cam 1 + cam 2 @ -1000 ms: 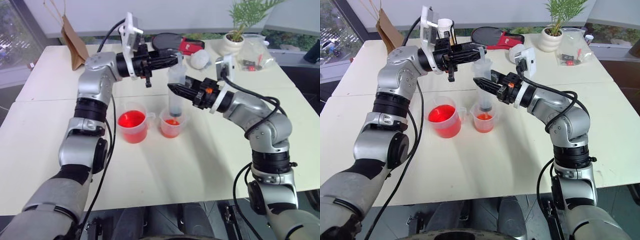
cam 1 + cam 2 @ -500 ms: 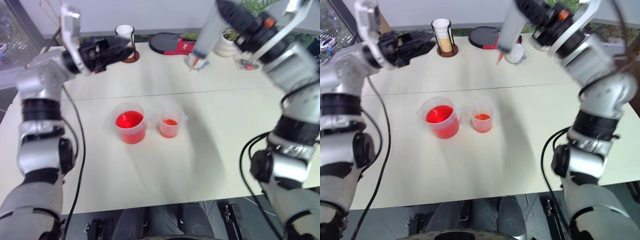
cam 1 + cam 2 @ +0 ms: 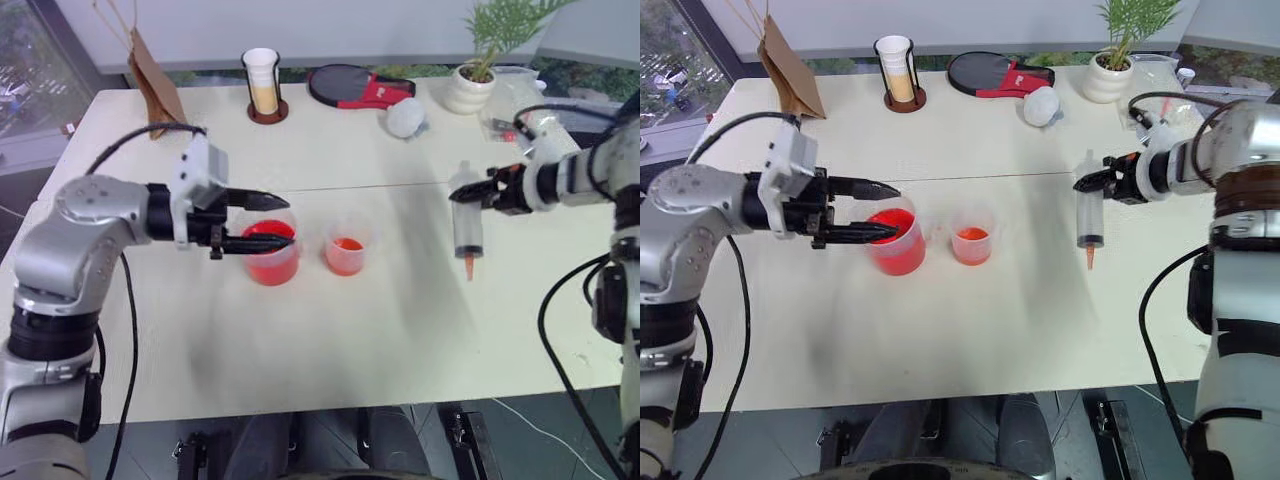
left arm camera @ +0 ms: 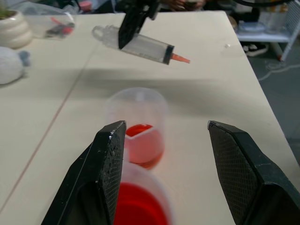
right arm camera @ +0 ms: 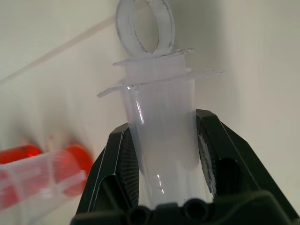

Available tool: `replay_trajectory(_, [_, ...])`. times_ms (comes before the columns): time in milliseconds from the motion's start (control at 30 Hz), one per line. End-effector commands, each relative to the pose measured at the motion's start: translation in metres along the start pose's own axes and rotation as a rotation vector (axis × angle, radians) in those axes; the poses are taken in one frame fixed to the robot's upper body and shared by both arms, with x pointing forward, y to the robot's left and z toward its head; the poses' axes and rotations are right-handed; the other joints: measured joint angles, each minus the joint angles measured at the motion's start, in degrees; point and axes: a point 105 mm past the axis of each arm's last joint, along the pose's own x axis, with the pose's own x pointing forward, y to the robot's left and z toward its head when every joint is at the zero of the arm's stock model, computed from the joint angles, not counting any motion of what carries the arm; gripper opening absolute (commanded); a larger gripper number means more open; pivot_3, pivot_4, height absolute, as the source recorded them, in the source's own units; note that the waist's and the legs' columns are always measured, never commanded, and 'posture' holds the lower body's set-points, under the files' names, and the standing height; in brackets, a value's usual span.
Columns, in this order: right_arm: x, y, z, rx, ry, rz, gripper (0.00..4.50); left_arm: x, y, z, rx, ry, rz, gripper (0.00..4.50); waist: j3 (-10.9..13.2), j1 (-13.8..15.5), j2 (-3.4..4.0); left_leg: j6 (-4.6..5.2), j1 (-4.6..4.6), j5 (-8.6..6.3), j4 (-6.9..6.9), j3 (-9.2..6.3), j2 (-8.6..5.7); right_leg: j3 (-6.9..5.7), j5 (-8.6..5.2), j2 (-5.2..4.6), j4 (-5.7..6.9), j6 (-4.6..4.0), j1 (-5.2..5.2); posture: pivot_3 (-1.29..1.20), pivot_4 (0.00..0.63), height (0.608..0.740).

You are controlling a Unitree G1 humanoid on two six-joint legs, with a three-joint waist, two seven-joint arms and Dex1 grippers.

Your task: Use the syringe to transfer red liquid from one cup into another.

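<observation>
- My left gripper (image 3: 872, 210) is nearest me, at about nine o'clock on the table (image 3: 970, 330), its jaws apart and holding nothing; the two black fingers straddle the far rim of the larger cup (image 3: 894, 241), one above it and one across its red liquid (image 3: 890, 222).
- That forearm lies nearly level, pointing toward my right, with the wrist camera block sitting just behind the fingers.
- The smaller cup (image 3: 971, 244) stands just beside the larger one, toward three o'clock, with a shallow orange-red pool at its bottom.
- My right gripper (image 3: 1096, 180) is out at about two o'clock, jaws clamped on the upper barrel of the syringe (image 3: 1088, 216); the syringe is held nearly level, orange tip toward me, above bare table and well apart from both cups.
- The barrel looks clear, so I judge it empty, with the plunger pushed in.
- To do this step well, I should get the tip pointing down against drips, bring it over the larger cup, and steady that cup with my left before drawing.
- Farther back, at twelve o'clock, stand a cup holder (image 3: 898, 68), a paddle (image 3: 987, 73) and a potted plant (image 3: 1110, 70).
</observation>
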Motion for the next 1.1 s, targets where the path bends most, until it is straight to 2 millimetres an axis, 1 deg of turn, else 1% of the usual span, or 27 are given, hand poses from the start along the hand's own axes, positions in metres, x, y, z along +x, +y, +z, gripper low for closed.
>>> replay_trajectory(33, [0.003, 0.004, 0.009, -0.049, -0.017, -0.006, 1.39, 0.003, -0.010, -0.001, 0.075, 0.048, -0.019, 2.84, 0.0, -0.1, 0.00, 0.00, 0.00, 0.00, 0.00, 0.00, 0.00, 0.00, 0.00, 0.01, 0.00, 0.00, 0.00, 0.00, 0.150, 0.740])
replay_trajectory(167, [0.018, -0.002, 0.005, -0.077, 0.007, -0.041, 1.39, 0.008, -0.014, -0.003, 0.073, 0.036, -0.025, 2.84, 0.0, 0.1, 0.00, 0.00, -0.02, 0.00, 0.05, -0.01, 0.00, -0.02, 0.00, 0.04, 0.00, 0.00, 0.00, 0.00, 0.150, 0.740])
replay_trajectory(367, [0.028, -0.007, 0.000, -0.073, 0.022, -0.050, 1.39, 0.007, -0.009, 0.002, 0.050, 0.003, 0.013, 2.84, 0.0, 0.2, 0.00, 0.00, -0.02, 0.00, 0.08, -0.02, -0.02, -0.02, 0.00, 0.04, 0.00, 0.00, 0.03, 0.00, 0.150, 0.740])
replay_trajectory(433, [0.029, -0.005, 0.000, -0.070, 0.023, -0.036, 2.40, 0.005, -0.006, 0.004, 0.039, -0.007, 0.027, 2.88, 0.0, 0.1, 0.00, 0.00, -0.02, 0.00, 0.08, -0.03, -0.02, -0.02, 0.00, 0.05, 0.00, 0.00, 0.03, 0.00, 0.150, 0.740])
replay_trajectory(467, [0.028, -0.005, 0.000, -0.074, 0.022, -0.032, 2.63, 0.002, -0.004, 0.006, 0.031, -0.016, 0.033, 2.88, 0.0, 0.1, 0.00, 0.00, -0.02, 0.00, 0.08, -0.03, -0.01, -0.02, 0.00, 0.06, 0.00, 0.00, 0.03, 0.00, 0.150, 0.740])
replay_trajectory(500, [0.028, -0.005, 0.000, -0.077, 0.021, -0.030, 3.09, 0.001, -0.003, 0.008, 0.025, -0.023, 0.037, 2.88, 0.0, 0.0, 0.00, 0.00, -0.02, 0.00, 0.08, -0.03, -0.01, -0.02, 0.00, 0.06, 0.00, 0.00, 0.03, 0.00, 0.150, 0.740])
replay_trajectory(567, [0.026, -0.007, 0.001, -0.075, 0.017, -0.037, 4.17, -0.003, 0.000, 0.010, 0.017, -0.036, 0.053, 2.88, 0.0, 0.0, 0.00, 0.00, -0.02, 0.00, 0.08, -0.03, 0.00, -0.02, 0.00, 0.07, 0.01, 0.00, 0.03, 0.00, 0.150, 0.740])
replay_trajectory(600, [0.025, -0.008, 0.002, -0.072, 0.009, -0.039, 4.46, -0.006, 0.003, 0.010, 0.016, -0.041, 0.068, 2.88, 0.0, 0.0, 0.00, 0.00, -0.02, 0.00, 0.08, -0.03, 0.00, -0.02, 0.00, 0.07, 0.01, 0.00, 0.03, 0.00, 0.150, 0.740])
replay_trajectory(667, [0.020, -0.010, 0.007, -0.074, -0.021, -0.042, 4.46, -0.014, 0.009, 0.007, -0.012, -0.042, 0.102, 2.88, 0.0, 0.0, 0.00, 0.00, -0.02, 0.01, 0.08, -0.03, 0.00, -0.02, 0.00, 0.07, 0.01, 0.00, 0.03, 0.00, 0.150, 0.740])
replay_trajectory(733, [0.009, -0.013, 0.019, -0.132, -0.085, -0.044, 4.46, -0.031, 0.020, 0.007, -0.053, -0.061, 0.180, 2.88, 0.0, -0.1, 0.01, -0.01, -0.02, 0.01, 0.08, -0.03, 0.01, -0.02, 0.00, 0.09, 0.01, 0.00, 0.03, 0.00, 0.150, 0.740])
replay_trajectory(800, [-0.012, -0.001, 0.037, -0.160, -0.209, 0.066, 4.46, -0.061, 0.035, 0.014, -0.109, -0.132, 0.298, 2.88, 0.0, 0.0, 0.05, -0.01, -0.02, 0.01, 0.08, -0.03, 0.01, -0.02, 0.00, 0.09, 0.01, 0.00, 0.00, 0.00, 0.150, 0.740])
replay_trajectory(833, [-0.018, 0.004, 0.042, -0.162, -0.248, 0.108, 4.46, -0.069, 0.038, 0.016, -0.124, -0.157, 0.331, 2.88, 0.0, 0.0, 0.07, -0.01, -0.04, 0.01, 0.08, -0.04, 0.01, -0.02, 0.00, 0.09, 0.01, 0.01, -0.01, 0.00, 0.150, 0.740])
replay_trajectory(900, [-0.032, 0.017, 0.052, -0.181, -0.353, 0.221, 4.46, -0.087, 0.047, 0.009, -0.170, -0.175, 0.414, 2.88, 0.0, 0.0, 0.07, 0.00, -0.05, 0.00, 0.06, -0.05, 0.02, -0.04, 0.00, 0.10, 0.01, 0.01, -0.03, 0.00, 0.150, 0.740])
replay_trajectory(933, [-0.039, 0.015, 0.051, -0.289, -0.428, 0.234, 4.46, -0.097, 0.048, -0.004, -0.209, -0.146, 0.464, 2.88, 0.0, 0.0, 0.00, 0.00, -0.05, 0.00, 0.06, -0.05, 0.02, -0.05, 0.00, 0.11, 0.00, 0.01, -0.02, 0.00, 0.150, 0.740])
replay_trajectory(967, [-0.044, 0.011, 0.047, -0.400, -0.475, 0.228, 4.46, -0.105, 0.048, -0.016, -0.245, -0.122, 0.499, 2.88, -0.1, 0.0, -0.07, 0.00, -0.02, 0.00, 0.03, -0.06, 0.03, -0.05, 0.00, 0.12, -0.01, 0.01, 0.02, 0.00, 0.150, 0.740])
replay_trajectory(1000, [-0.046, 0.009, 0.040, -0.480, -0.497, 0.218, 4.46, -0.109, 0.046, -0.023, -0.267, -0.106, 0.517, 2.88, -0.1, 0.1, -0.08, 0.03, 0.10, -0.02, 0.00, -0.09, 0.06, -0.07, 0.00, 0.15, 0.00, 0.02, 0.13, 0.00, 0.150, 0.740])
replay_trajectory(1033, [-0.047, 0.000, 0.029, -0.550, -0.499, 0.190, 4.46, -0.116, 0.042, -0.033, -0.303, -0.089, 0.539, 2.88, -0.1, 0.3, -0.09, 0.05, 0.22, -0.04, -0.04, -0.10, 0.05, -0.07, 0.00, 0.15, -0.01, 0.02, 0.24, 0.00, 0.150, 0.740])
replay_trajectory(1100, [-0.052, -0.020, 0.008, -0.586, -0.480, 0.165, 4.46, -0.128, 0.031, -0.050, -0.385, -0.068, 0.572, 2.88, -0.1, 0.4, -0.08, 0.08, 0.20, -0.06, -0.01, -0.11, 0.00, -0.05, 0.00, 0.11, 0.03, 0.02, 0.23, 0.00, 0.150, 0.740])
